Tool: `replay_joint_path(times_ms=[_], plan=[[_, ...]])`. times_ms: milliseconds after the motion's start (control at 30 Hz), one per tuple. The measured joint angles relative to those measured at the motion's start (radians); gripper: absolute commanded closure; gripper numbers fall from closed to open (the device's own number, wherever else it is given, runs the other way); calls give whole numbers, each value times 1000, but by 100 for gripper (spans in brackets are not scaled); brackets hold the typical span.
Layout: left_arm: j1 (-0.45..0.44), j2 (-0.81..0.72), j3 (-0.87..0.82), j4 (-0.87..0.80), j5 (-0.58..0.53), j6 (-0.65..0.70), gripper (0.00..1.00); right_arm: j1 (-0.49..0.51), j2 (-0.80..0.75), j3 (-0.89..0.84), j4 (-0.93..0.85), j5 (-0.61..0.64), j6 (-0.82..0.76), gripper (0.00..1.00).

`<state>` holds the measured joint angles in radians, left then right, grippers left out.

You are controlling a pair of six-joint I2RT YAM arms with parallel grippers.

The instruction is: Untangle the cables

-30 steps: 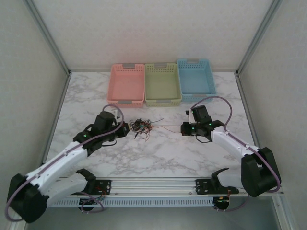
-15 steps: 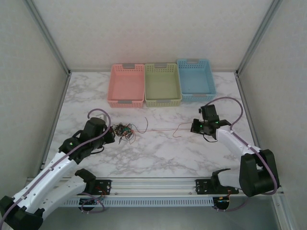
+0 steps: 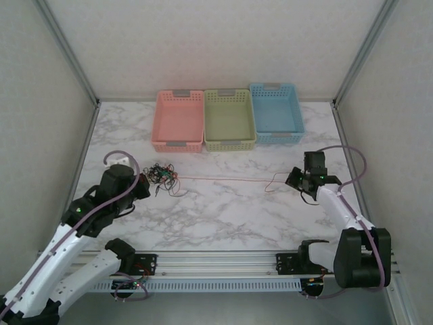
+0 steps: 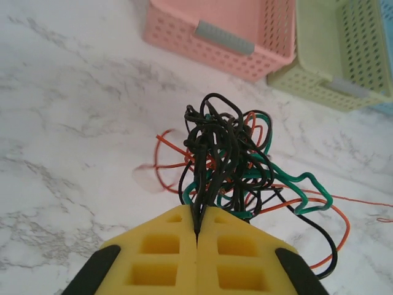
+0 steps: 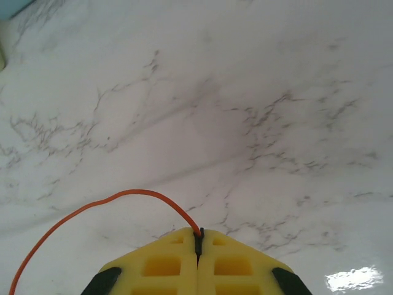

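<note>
The cables [image 3: 161, 175] are a small tangle of black, green and orange wires at the table's left centre, beside my left gripper [image 3: 141, 184]. In the left wrist view the tangle [image 4: 230, 157] rises from my left gripper [image 4: 197, 228], which is shut on its black strands. One orange wire [image 3: 223, 179] runs taut from the bunch across the table to my right gripper [image 3: 295, 179]. The right wrist view shows that orange wire [image 5: 110, 200] arching out of my right gripper [image 5: 198, 239], which is shut on its end.
Three baskets stand in a row at the back: pink [image 3: 178, 120], green [image 3: 229, 119] and blue [image 3: 275, 112]. In the left wrist view the pink basket [image 4: 221, 31] and green basket [image 4: 344, 55] lie just beyond the tangle. Bare marble table [image 3: 230, 217] lies between the arms.
Both arms have drawn apart: the left gripper moved left with the tangle, the right gripper moved right with the orange wire, which now stretches out long and straight between them.
</note>
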<state>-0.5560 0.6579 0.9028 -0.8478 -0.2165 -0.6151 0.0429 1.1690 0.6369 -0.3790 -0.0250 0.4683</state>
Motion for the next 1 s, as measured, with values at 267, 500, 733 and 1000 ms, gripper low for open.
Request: replay_joint_path(times_ms=[267,500,733,1000], plan=[[0,-27,116,-87,-50,47,100,-42,-3,-20,0,10,19,100],[0,-30,159,-190,-169,98,100,-124,-7,-28,-3,47,51,100],[1,-56,167,-235,-228,131,100,-170,-69,-63,-14,80,92,100],[1,-45,132,-227,-200,146,100,-274,-104,-69,-45,92,196,100]])
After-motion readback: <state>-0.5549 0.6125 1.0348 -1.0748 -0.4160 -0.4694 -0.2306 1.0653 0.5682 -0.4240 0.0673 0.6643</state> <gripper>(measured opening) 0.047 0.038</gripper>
